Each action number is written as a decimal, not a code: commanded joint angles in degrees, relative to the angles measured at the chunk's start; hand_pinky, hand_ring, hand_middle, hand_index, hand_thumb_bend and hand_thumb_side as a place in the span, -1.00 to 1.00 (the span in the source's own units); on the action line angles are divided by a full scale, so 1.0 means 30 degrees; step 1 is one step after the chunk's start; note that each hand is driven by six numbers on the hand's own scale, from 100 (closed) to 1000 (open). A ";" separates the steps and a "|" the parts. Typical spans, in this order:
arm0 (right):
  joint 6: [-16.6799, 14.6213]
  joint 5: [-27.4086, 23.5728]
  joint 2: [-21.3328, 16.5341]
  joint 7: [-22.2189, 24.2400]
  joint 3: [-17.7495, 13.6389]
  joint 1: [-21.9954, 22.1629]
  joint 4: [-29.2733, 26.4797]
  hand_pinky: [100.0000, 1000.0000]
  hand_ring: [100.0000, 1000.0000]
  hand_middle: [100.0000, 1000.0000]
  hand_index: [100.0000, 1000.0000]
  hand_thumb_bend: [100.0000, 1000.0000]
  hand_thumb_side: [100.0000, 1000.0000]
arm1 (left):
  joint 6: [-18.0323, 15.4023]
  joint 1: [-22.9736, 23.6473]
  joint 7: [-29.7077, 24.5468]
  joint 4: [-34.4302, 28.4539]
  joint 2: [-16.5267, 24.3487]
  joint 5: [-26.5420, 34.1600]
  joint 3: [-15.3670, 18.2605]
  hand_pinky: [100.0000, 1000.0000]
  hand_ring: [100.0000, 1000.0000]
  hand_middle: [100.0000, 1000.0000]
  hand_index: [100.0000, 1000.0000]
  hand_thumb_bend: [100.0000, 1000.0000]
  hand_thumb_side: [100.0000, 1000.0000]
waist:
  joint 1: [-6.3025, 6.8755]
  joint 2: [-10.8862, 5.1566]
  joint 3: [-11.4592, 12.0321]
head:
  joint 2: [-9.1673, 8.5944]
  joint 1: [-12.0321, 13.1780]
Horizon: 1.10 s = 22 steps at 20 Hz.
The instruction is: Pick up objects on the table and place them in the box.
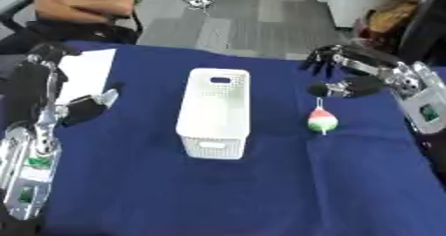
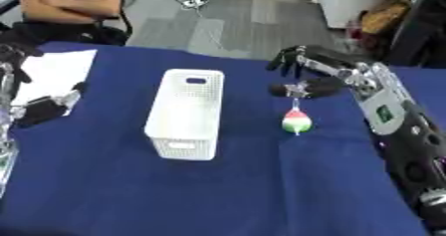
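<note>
A white perforated box (image 1: 214, 112) stands lengthwise in the middle of the blue table. To its right a small red, white and green egg-shaped object (image 1: 321, 121) with a thin stem stands below my right hand (image 1: 347, 86), whose thumb and fingers spread above. The object rests on the cloth, apart from the box. My left hand (image 1: 85, 109) hovers at the left edge, fingers relaxed, holding nothing.
A white sheet of paper (image 1: 83, 73) lies at the table's far left corner. The blue cloth (image 1: 218, 195) stretches bare toward me. Beyond the far edge sits a person with folded arms, and clutter stands at the upper right.
</note>
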 commanded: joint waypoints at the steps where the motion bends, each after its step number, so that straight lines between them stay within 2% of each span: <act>1: -0.0800 0.1066 -0.0362 -0.0378 0.0325 -0.0635 0.0654 -0.10 0.22 0.42 0.58 0.26 1.00 | -0.0099 -0.0324 0.0009 -0.0354 0.0150 0.0069 -0.0002 -1.00 -0.21 0.29 0.40 -0.08 -0.22 | 0.0007 -0.0200 0.0030 | 0.0011 -0.0152; 11: -0.2532 0.3816 -0.0227 -0.1752 0.1068 -0.1038 0.2784 -0.16 0.18 0.40 0.54 0.28 1.00 | -0.0116 -0.0325 0.0015 -0.0353 0.0169 0.0045 0.0004 -1.00 -0.21 0.29 0.40 -0.08 -0.22 | -0.0030 -0.0211 0.0045 | 0.0011 -0.0136; 21: -0.3360 0.5308 -0.0210 -0.2472 0.1131 -0.0633 0.4091 -0.17 0.18 0.39 0.54 0.27 1.00 | -0.0124 -0.0333 -0.0009 -0.0360 0.0191 0.0066 0.0018 -1.00 -0.21 0.29 0.40 -0.08 -0.22 | -0.0010 -0.0188 0.0011 | 0.0011 -0.0160; 22: -0.3391 0.5479 -0.0185 -0.2549 0.1071 -0.0598 0.4246 -0.17 0.18 0.38 0.53 0.15 0.92 | -0.0124 -0.0336 -0.0010 -0.0362 0.0188 0.0070 0.0018 -1.00 -0.21 0.29 0.40 -0.04 -0.23 | -0.0005 -0.0182 0.0012 | 0.0011 -0.0170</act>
